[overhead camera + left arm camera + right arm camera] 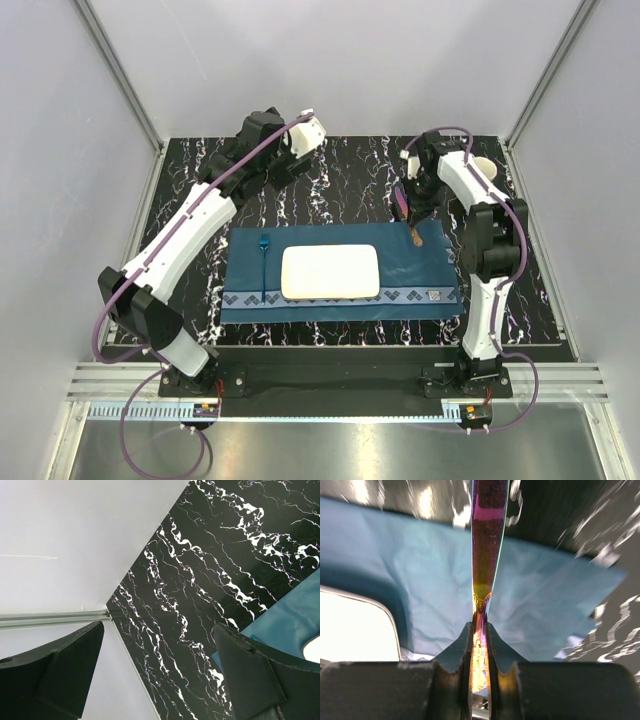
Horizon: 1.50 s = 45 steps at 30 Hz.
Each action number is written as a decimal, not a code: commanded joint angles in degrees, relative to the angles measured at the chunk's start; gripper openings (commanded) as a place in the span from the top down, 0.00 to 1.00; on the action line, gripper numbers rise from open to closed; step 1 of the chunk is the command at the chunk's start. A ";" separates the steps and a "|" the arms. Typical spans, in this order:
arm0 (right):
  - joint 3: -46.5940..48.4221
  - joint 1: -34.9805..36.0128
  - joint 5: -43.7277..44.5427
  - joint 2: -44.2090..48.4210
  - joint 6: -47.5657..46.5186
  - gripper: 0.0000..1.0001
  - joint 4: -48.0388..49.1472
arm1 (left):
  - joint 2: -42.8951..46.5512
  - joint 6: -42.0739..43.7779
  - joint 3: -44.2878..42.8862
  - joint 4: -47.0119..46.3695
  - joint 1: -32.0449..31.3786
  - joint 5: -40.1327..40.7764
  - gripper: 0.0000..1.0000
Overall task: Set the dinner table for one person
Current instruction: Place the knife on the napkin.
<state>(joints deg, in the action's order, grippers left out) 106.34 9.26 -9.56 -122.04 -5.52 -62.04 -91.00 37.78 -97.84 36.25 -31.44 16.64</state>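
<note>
My right gripper (480,632) pinches an iridescent utensil (487,540) over the placemat (410,270) on the dinner table (350,175) — a white plate (330,271) sits mid-mat. The left gripper (157,630) has its fingers spread, just left of centre.

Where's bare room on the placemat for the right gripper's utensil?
Free: the placemat strip right of the plate, below the utensil in the right gripper. Crowded: left strip, holding the blue fork. Bare dinner table behind the plate.
</note>
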 commanded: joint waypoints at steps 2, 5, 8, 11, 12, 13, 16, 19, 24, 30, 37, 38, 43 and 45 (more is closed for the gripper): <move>-6.93 0.24 -2.04 7.51 4.72 1.00 7.19 | 2.93 1.51 0.11 -3.03 -0.29 -0.74 0.01; -12.02 0.32 -1.95 9.27 6.65 1.00 9.12 | 2.93 2.30 0.02 -2.94 -0.55 -0.82 0.01; -14.75 0.76 -1.69 11.29 7.45 1.00 10.88 | 2.67 2.56 0.11 -3.03 -0.64 -1.44 0.01; -18.53 1.81 -1.78 13.31 8.24 1.00 12.03 | 2.32 2.39 0.37 -3.03 -0.64 -1.88 0.01; -19.06 2.17 -1.51 14.10 8.42 1.00 12.21 | 2.41 2.13 0.46 -3.20 -0.64 -2.05 0.01; -19.59 2.52 -1.42 14.37 8.42 1.00 12.55 | 2.15 1.77 0.63 -3.20 -0.55 -2.40 0.01; -21.88 4.01 -1.25 15.86 8.77 1.00 13.17 | 1.71 -0.51 1.16 -3.38 -0.29 -2.93 0.01; -24.51 5.07 -1.16 17.09 9.12 1.00 13.44 | 0.74 -4.11 1.86 -3.47 0.15 -3.11 0.01; -28.99 5.68 -0.28 20.34 9.56 1.00 14.31 | -1.37 -10.95 2.04 -3.47 1.29 -3.37 0.01; -34.00 6.03 0.33 22.63 11.14 1.00 16.42 | -3.48 -14.93 2.13 -3.55 2.35 -4.34 0.01; -39.02 7.09 2.44 24.92 12.29 1.00 19.94 | -4.62 -14.66 1.08 -4.17 2.70 -4.60 0.01; -39.19 7.27 2.62 24.75 12.29 1.00 20.03 | -4.45 -14.58 1.16 -4.08 2.79 -4.86 0.01; -40.69 7.35 2.62 23.52 12.81 1.00 21.52 | -4.27 -14.49 1.51 -4.35 2.88 -5.48 0.01; -40.60 7.53 2.79 22.20 12.99 1.00 21.87 | -4.19 -14.66 1.69 -4.52 2.96 -5.48 0.01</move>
<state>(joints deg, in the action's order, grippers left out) 65.76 15.99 -7.99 -100.05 6.28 -42.72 -96.25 24.03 -95.96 35.14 -28.88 12.51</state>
